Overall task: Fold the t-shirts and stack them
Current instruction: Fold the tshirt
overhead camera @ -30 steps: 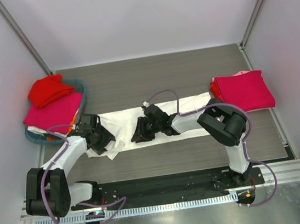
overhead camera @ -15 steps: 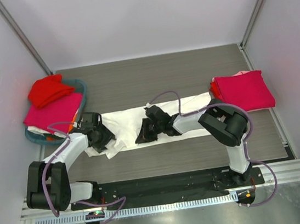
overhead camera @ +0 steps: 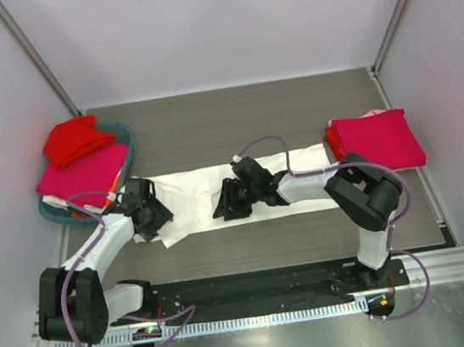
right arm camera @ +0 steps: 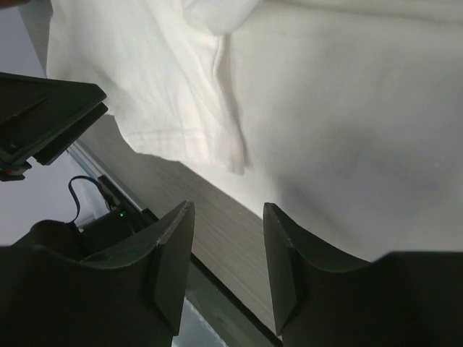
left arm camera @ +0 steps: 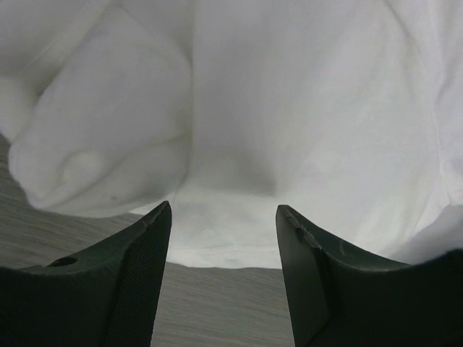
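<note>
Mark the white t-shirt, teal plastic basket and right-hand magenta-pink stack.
white cotton t-shirt [overhead camera: 196, 191], top view, flat middle of cloth
teal plastic basket [overhead camera: 128, 140], top view, far right rim
folded magenta-pink t-shirt stack [overhead camera: 379, 141], top view, top layer's centre

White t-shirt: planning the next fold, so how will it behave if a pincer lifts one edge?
Probably floppy: the white t-shirt lies in soft bunched folds, so a lifted edge would likely sag. It looks thin and light, and pushed, it would probably wrinkle rather than slide flat across the table.
</note>
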